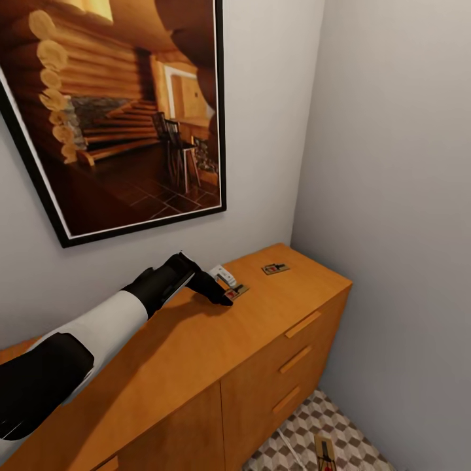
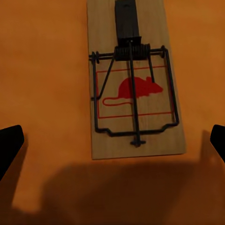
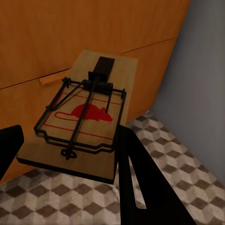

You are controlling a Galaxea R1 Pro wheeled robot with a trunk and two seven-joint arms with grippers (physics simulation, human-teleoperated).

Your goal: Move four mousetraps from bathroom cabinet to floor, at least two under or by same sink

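A mousetrap (image 2: 136, 89) is lying flat on the orange-brown top of the cabinet (image 1: 196, 353), and the left gripper (image 1: 222, 293) is hanging right over it with its fingers (image 2: 10, 145) spread wide to either side of the slab, not touching it. In the head view this trap is sitting just beside a small white object (image 1: 224, 275). A second trap (image 1: 275, 268) is resting farther along the cabinet top, near the corner where the grey walls are meeting. The right gripper (image 3: 65, 154) is pinching a third trap (image 3: 84, 117) by its edges, holding it above the bathroom floor (image 3: 187, 159) in front of the drawers. A framed picture of a log cabin interior (image 1: 124, 111) is hanging on the wall above the cabinet.
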